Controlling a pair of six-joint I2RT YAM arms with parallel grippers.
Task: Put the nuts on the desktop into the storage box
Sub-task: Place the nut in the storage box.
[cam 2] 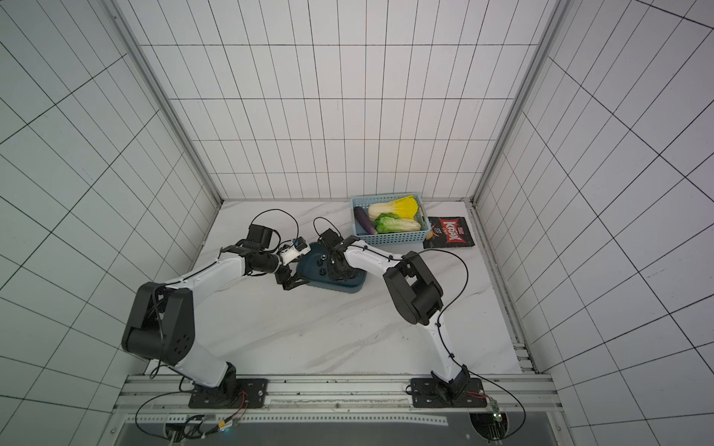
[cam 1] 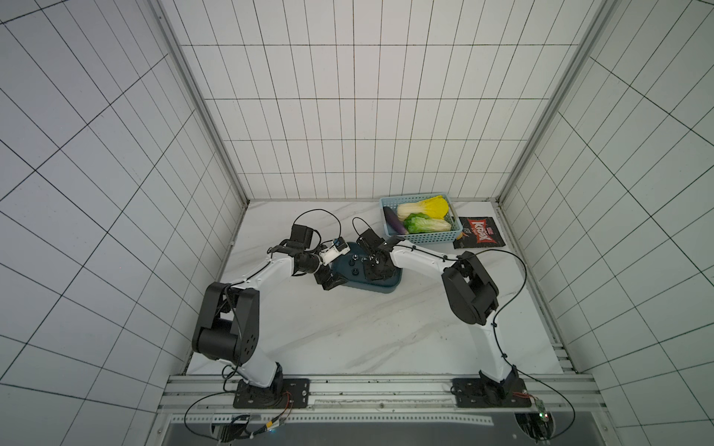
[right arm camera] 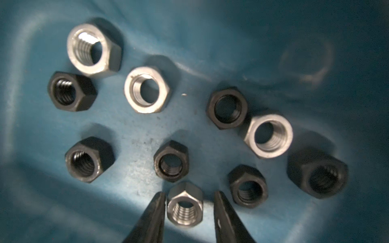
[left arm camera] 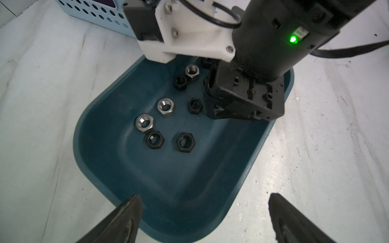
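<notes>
Hidden or unclear:
- In both top views the right gripper (cam 1: 373,270) and its wrist cover much of the storage box (cam 1: 380,289). The nuts there read only as dark specks, so neither count nor colour can be told.
- In the left wrist view the right gripper's housing blocks the box's far end. Two nuts sit half hidden behind it, and its fingertips are out of sight.
- The right wrist view is filled by the box floor; the rim is cut off and the far wall is blurred.

Nuts (right arm camera: 147,90):
- Ten are counted in the right wrist view, four silver and six black. All lie scattered on the box floor.
- One black and one silver nut appear to touch.

Fingers:
- A silver nut (right arm camera: 185,207) lies between the right gripper's fingers (right arm camera: 151,218).
- Those fingers are slightly parted. A sliver of blue floor shows on one side; the other side is too close to tell contact.
- The left gripper (left arm camera: 205,195) has its fingers spread wide over the box's near end, with only the box's near end and bare desktop between them.

Around:
- The box rests on the desktop (cam 1: 347,328).
- A light blue basket (cam 1: 425,236) of vegetables stands just beyond the box, with a black snack bag (cam 1: 479,233) beside it.
- The two grippers crowd the box from opposite sides.
</notes>
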